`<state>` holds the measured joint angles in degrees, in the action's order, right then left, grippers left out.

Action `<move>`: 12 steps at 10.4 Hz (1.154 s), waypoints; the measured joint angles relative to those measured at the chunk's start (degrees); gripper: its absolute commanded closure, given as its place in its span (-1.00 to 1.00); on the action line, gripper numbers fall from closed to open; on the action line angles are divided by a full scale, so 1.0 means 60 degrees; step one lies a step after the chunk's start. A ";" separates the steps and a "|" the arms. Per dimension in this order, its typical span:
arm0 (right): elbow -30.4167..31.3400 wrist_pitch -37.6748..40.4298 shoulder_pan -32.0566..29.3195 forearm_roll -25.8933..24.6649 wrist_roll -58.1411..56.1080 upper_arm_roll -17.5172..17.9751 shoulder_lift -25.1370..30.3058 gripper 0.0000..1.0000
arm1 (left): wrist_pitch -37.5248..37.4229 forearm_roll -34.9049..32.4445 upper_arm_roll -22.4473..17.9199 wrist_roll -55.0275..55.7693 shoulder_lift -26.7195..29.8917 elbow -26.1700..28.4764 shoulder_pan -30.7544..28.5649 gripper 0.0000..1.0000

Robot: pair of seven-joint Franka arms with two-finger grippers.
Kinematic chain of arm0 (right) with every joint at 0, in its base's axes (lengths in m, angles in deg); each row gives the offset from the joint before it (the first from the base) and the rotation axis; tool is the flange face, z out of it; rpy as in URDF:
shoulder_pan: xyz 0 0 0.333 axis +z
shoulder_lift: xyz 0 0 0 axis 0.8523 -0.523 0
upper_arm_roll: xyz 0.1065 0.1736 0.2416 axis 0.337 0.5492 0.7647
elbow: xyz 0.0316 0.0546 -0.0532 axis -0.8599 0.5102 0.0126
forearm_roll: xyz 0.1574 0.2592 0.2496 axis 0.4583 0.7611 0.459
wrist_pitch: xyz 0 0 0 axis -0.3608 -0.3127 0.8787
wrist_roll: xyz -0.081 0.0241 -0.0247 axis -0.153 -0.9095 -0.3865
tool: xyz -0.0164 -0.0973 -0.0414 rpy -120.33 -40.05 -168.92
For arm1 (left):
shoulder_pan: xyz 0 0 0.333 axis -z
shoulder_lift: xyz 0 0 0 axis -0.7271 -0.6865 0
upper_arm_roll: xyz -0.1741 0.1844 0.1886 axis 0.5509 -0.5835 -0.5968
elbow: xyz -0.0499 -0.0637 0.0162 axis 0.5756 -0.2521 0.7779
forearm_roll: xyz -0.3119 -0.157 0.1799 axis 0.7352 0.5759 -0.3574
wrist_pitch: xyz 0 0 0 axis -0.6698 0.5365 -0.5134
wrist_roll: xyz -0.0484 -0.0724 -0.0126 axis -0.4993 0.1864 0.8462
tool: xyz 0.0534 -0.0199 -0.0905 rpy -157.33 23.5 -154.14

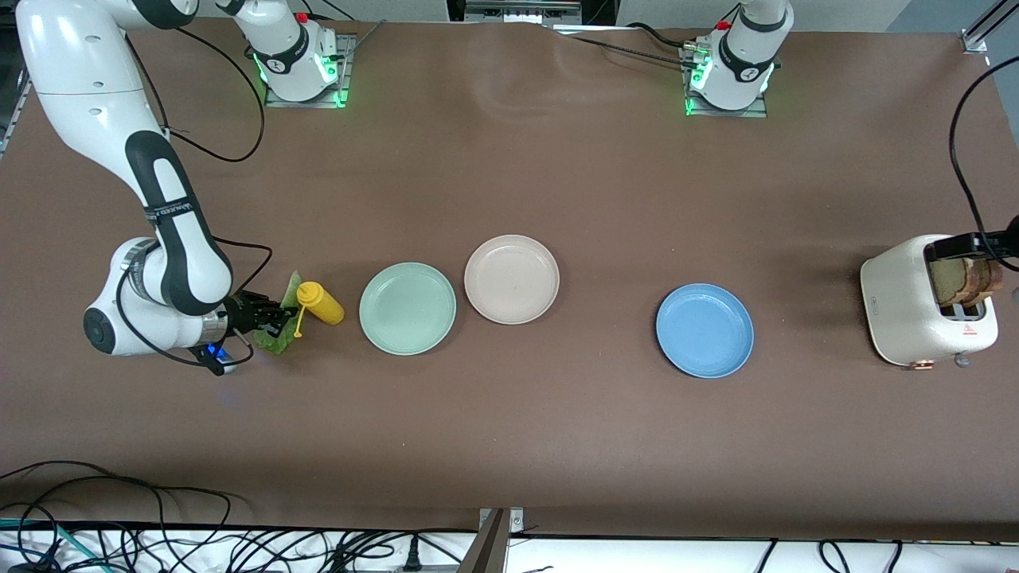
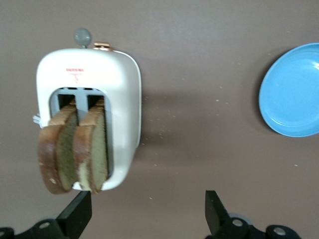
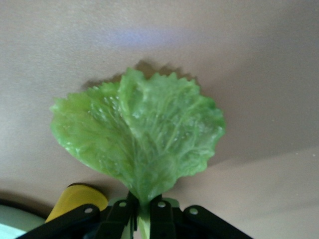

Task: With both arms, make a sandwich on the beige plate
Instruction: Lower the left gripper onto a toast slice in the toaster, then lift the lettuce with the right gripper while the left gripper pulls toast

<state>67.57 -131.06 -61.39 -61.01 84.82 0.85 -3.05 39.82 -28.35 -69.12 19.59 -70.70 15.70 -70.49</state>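
Right tool [image 1: 275, 318]: closed on the stem end of the lettuce leaf [image 1: 279, 341]. It sits low over the counter [image 1: 557, 446] at mid-height of the front view, toward the right arm's end. In the right wrist view the tool [image 3: 144, 211] pinches the stem at the frame's lower edge.
Lettuce leaf [image 3: 139, 139]: ruffled and green, fanned out from the fingers, with its shadow on the counter beneath. Cannot tell whether it touches the surface.
Yellow squeeze bottle [image 1: 320, 303]: lying on its side just beside the leaf, between it and the mint-green plate [image 1: 407, 308]. Its body also shows at the bottom edge of the right wrist view [image 3: 75, 199].
Left tool [image 1: 987, 243]: at the frame edge toward the left arm's end, over the toaster [image 1: 907, 306]. In the left wrist view its fingers stand wide apart [image 2: 147, 214] with nothing between them.
Bread slices [image 1: 966, 280]: two brown slices standing in the toaster's slots and sticking well out. They sit side by side in the left wrist view [image 2: 75, 149], inside the white toaster [image 2: 119, 74].
Beige plate [image 1: 512, 279]: middle of the front view, bare, close beside the mint-green plate and slightly higher in the frame.
Blue plate [image 1: 704, 330]: bare, between the beige plate and the toaster. Its edge shows in the left wrist view [image 2: 294, 89].
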 measured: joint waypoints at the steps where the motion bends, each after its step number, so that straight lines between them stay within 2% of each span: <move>1: -0.0329 0.0470 -0.0025 -0.0013 -0.0040 -0.0022 0.0014 1.00 | 0.0390 -0.0136 0.0004 -0.0169 -0.0067 0.0207 -0.0217 -1.00; 4: -0.1524 0.1972 -0.0312 -0.0574 -0.0646 -0.0107 0.0156 1.00 | 0.1459 -0.0185 0.0003 -0.0526 -0.0099 0.1004 -0.0742 -1.00; 7: -0.2042 0.2637 -0.0391 -0.1390 -0.0960 -0.0086 0.0579 1.00 | 0.2251 -0.0186 0.0007 -0.0647 -0.0105 0.1623 -0.0822 -1.00; 8: -0.2095 0.2839 -0.0369 -0.1680 -0.1057 -0.0069 0.0842 1.00 | 0.2272 -0.0186 0.0014 -0.0647 -0.0107 0.1670 -0.0822 -0.93; 9: -0.2131 0.3146 -0.0356 -0.1901 -0.1135 -0.0040 0.1150 1.00 | 0.2277 -0.0186 0.0017 -0.0647 -0.0120 0.1701 -0.0824 -0.64; 11: -0.2163 0.3742 -0.0330 -0.2051 -0.1422 -0.0001 0.1856 1.00 | 0.2397 -0.0186 0.0020 -0.0647 -0.0209 0.1861 -0.0831 0.92; 12: -0.2165 0.4030 -0.0264 -0.2178 -0.1461 0.0016 0.2143 1.00 | 0.2439 -0.0186 0.0020 -0.0652 -0.0293 0.1940 -0.0838 1.00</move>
<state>54.58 -106.88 -62.98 -74.08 76.06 0.94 9.81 54.46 -29.46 -69.00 15.68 -72.46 27.34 -75.52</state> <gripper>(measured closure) 0.912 0.242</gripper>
